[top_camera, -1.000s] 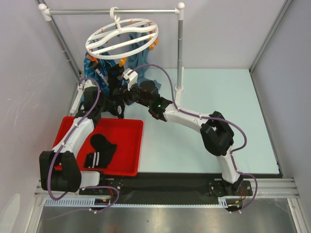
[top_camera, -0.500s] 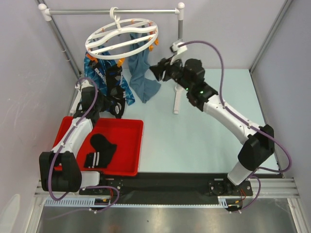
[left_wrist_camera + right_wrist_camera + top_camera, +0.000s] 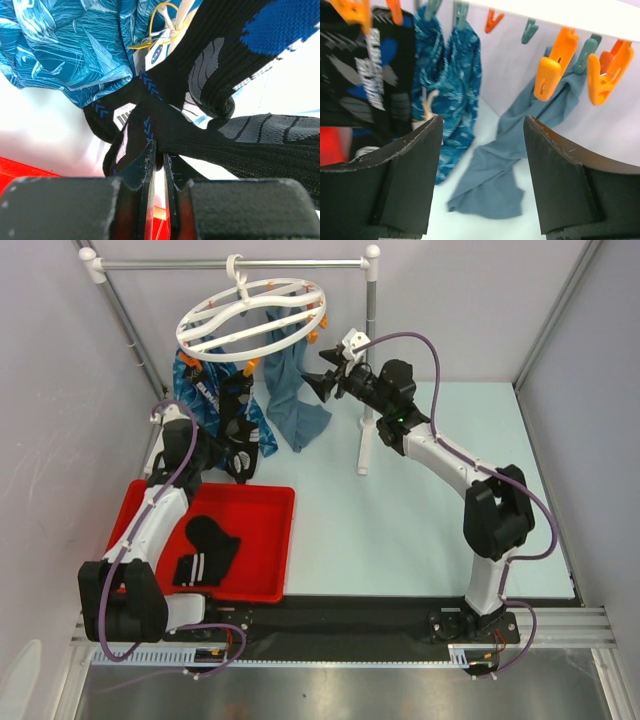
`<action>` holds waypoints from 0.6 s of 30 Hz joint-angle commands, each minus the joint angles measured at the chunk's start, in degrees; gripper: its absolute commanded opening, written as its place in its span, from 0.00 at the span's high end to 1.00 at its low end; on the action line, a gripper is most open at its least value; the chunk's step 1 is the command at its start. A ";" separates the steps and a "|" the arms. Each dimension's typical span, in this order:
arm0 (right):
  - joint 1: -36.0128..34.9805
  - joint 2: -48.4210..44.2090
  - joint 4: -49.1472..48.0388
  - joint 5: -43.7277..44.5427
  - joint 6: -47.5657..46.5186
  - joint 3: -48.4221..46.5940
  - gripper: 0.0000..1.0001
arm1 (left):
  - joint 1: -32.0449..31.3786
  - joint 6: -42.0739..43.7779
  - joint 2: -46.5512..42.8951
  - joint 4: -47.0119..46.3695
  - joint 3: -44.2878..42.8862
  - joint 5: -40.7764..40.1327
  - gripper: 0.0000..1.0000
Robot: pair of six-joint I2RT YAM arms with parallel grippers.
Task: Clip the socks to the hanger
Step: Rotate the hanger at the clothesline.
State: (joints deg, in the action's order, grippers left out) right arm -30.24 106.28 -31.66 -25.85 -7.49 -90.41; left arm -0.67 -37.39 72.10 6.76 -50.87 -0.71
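Observation:
The white hanger (image 3: pixel 250 318) hangs by its hook from the rail, with orange clips (image 3: pixel 550 65) around its rim. A black sock (image 3: pixel 238 415) with white lettering (image 3: pixel 370 75) hangs from a clip on the rim's left side. My left gripper (image 3: pixel 232 448) is shut on the lower part of that sock (image 3: pixel 200 115), with the fabric pinched between its fingertips (image 3: pixel 147 160). My right gripper (image 3: pixel 325 383) stands open and empty just right of the hanger's rim, with two orange clips above its right finger. More black socks (image 3: pixel 205 550) lie in the red tray (image 3: pixel 280 540).
A blue patterned cloth (image 3: pixel 195 385) and a grey-blue cloth (image 3: pixel 295 400) hang from the ring down to the table. The grey rail stand's right post (image 3: pixel 370 340) rises close behind my right wrist. The tray lies at the front left.
My right arm has swung away from the sock on the left to the hanger's right side, and its jaws have opened. The left gripper has stayed shut on the sock.

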 commanded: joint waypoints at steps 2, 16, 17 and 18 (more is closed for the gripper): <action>0.62 2.35 -10.78 -0.26 -7.36 -0.21 0.30 | 0.49 1.18 -1.61 -1.58 0.86 2.12 0.86; 0.62 9.91 -17.91 1.93 -7.11 -6.52 0.33 | 2.42 1.53 -2.31 -1.76 1.57 3.08 0.86; 0.62 10.17 -18.00 2.64 -7.10 -6.88 0.34 | 2.51 1.61 -2.31 -1.84 1.57 3.08 0.86; 0.53 10.70 -18.61 3.51 -7.19 -7.06 0.34 | 2.43 1.61 -2.31 -1.84 1.57 3.34 0.86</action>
State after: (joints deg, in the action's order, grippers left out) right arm -29.65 115.96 -45.28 -24.36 -14.20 -93.76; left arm 1.26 -36.99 71.59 6.57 -49.43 1.78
